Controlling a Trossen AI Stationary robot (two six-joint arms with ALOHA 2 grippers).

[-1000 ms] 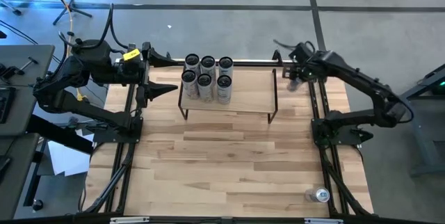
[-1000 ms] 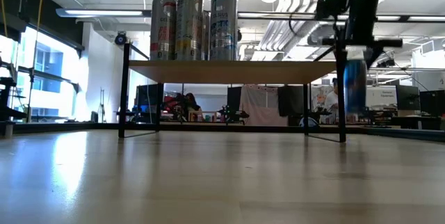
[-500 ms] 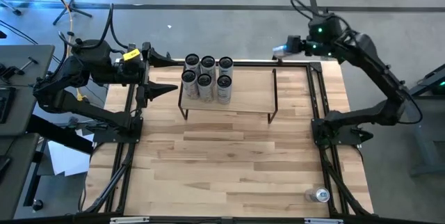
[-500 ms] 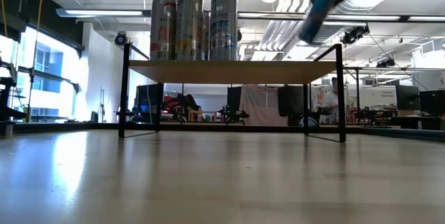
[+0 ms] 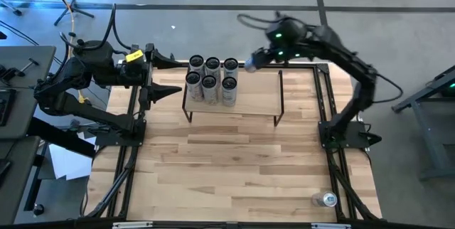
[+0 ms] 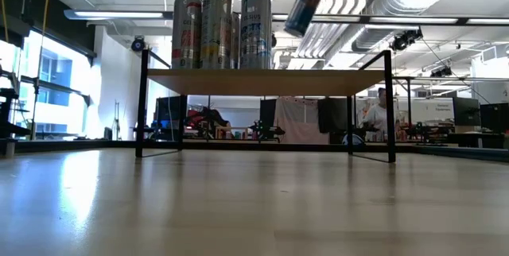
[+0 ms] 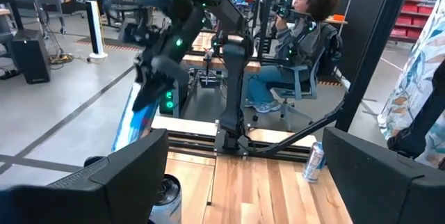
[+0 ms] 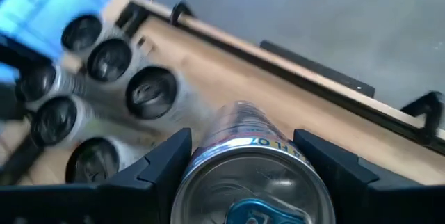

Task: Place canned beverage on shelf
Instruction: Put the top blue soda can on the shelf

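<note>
Your right gripper is clamped on a blue can, fingers either side of its body in the right wrist view. From the low view the can hangs tilted, above the level of the shelf top and clear of it, near the shelf's back edge just to the right of the standing cans.

Six cans already stand upright in a tight cluster on the left half of the shelf's light wood top. The right half of the top is bare wood.

Your left gripper waits off the shelf's left end, fingers spread wide and holding nothing.

One more can sits on the table near the front right corner, well apart from the shelf.

A person sits on a chair beyond the table.
</note>
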